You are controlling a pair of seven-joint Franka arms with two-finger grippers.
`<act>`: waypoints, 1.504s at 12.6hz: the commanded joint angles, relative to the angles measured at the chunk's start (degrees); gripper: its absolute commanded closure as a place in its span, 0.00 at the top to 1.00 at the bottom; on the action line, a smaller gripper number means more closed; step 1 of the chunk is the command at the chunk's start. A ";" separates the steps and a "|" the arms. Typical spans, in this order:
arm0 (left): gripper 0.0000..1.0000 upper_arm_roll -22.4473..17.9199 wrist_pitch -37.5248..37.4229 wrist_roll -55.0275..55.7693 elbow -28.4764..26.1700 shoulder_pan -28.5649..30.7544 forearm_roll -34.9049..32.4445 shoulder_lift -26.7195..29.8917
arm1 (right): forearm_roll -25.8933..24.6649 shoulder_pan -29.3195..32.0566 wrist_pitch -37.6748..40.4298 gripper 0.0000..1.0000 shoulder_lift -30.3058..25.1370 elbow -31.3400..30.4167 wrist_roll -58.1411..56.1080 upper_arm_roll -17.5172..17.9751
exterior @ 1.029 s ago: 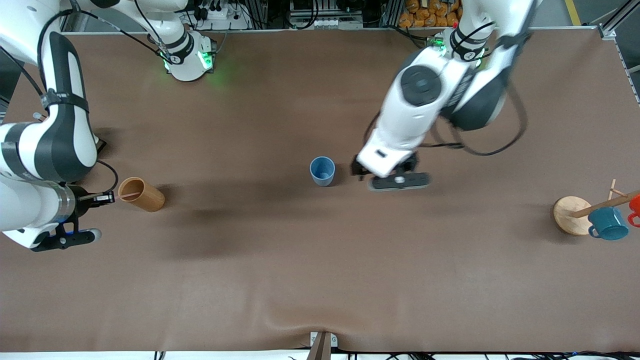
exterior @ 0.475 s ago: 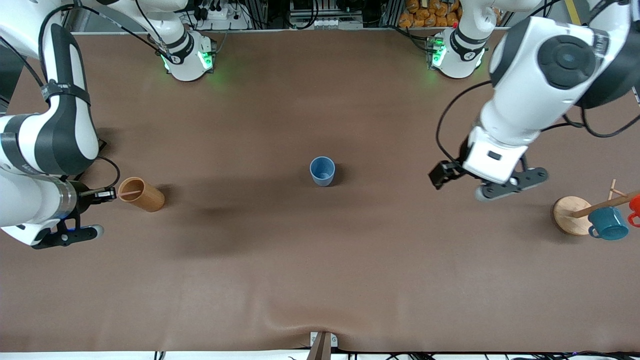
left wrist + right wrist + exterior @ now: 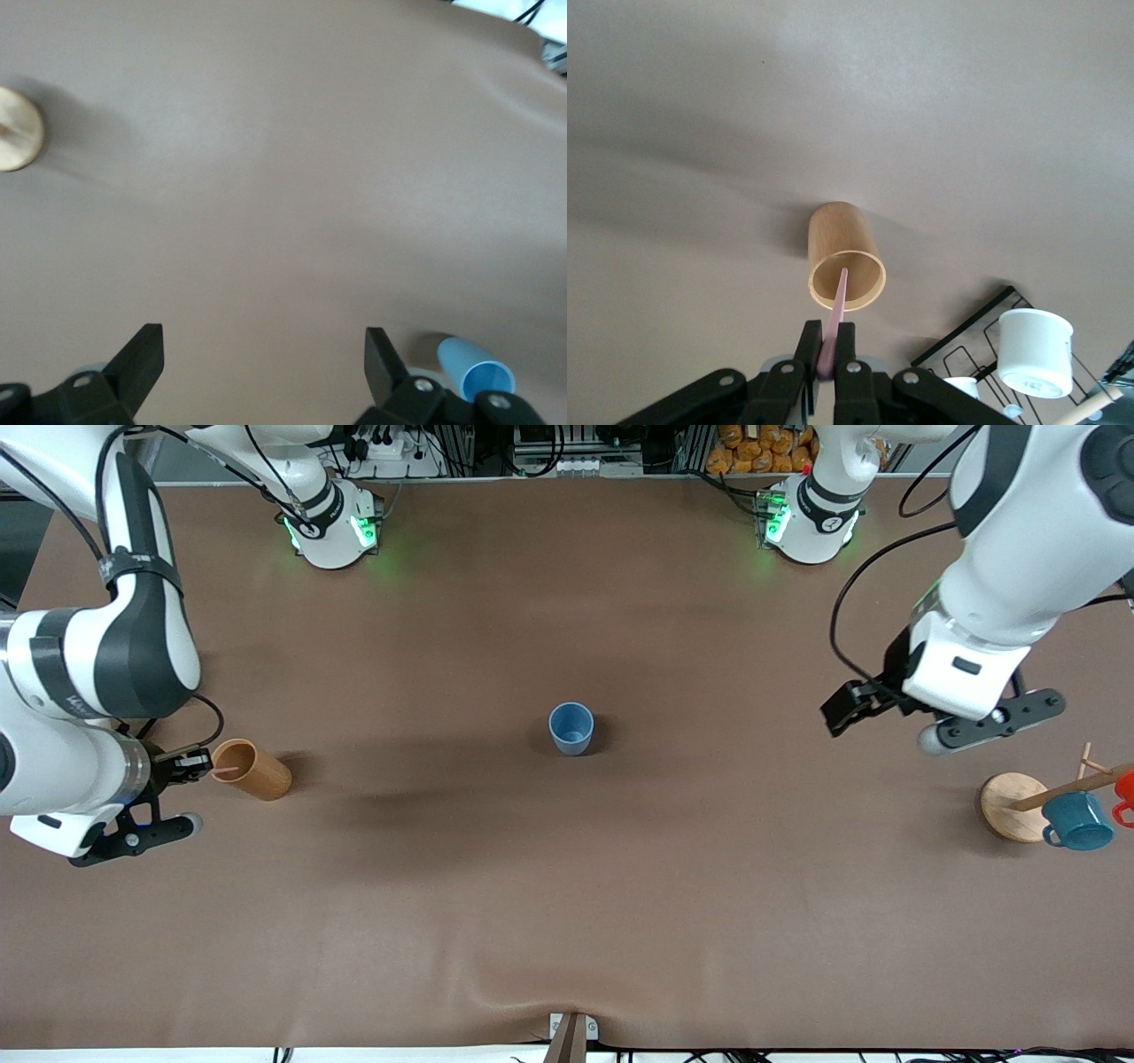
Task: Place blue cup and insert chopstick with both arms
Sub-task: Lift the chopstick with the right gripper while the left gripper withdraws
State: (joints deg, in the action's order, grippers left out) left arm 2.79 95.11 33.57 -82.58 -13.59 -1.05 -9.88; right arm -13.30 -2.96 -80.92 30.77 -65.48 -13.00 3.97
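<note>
While the blue cup (image 3: 571, 728) stands upright and alone at mid-table, already placed by my reading, the step in hand is lifting the chopstick (image 3: 834, 320) out of the wooden cup (image 3: 251, 769) and carrying it to the blue one.

Right gripper (image 3: 193, 764), over the right arm's end of the table and just beside the wooden cup's mouth: fingers pinched together on the chopstick, whose tip points into the cup's opening in the right wrist view. To do this well I would draw the stick out along its own length until it clears the rim, keep the pinch firm (the stick is thin and could swivel), then bring it over the blue cup and lower it tip first.

Left gripper (image 3: 261, 359), up over the table toward the left arm's end, between the blue cup and the wooden stand (image 3: 1014, 806): fingers wide apart, holding nothing. This arm is drawing up and away from the blue cup.

On the stand hangs a teal mug (image 3: 1078, 820).

Hard to make out: in the front view the chopstick shows only as a faint line across the wooden cup's mouth. How deep its tip reaches I cannot tell. A red thing at the front view's edge is cut off.
</note>
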 commanded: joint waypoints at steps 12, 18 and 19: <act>1.00 -0.42 -8.54 -15.26 -5.48 12.36 -0.18 10.93 | 9.75 -2.76 -2.84 0.00 -2.03 2.29 -0.27 0.42; 1.00 -3.23 -8.54 -17.57 -6.18 11.66 0.88 11.38 | 14.44 -8.36 -8.72 0.00 -2.03 2.03 -0.27 0.33; 1.00 -3.23 -8.45 -17.66 -6.36 11.48 0.88 11.38 | 14.18 -11.16 -9.95 0.00 -2.03 1.85 -0.18 0.25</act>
State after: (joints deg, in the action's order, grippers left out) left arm 0.17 86.50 16.93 -87.38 -1.55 -0.79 -0.02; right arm 0.22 -9.74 -89.33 29.55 -62.82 -13.18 4.83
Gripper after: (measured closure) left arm 0.000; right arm 0.899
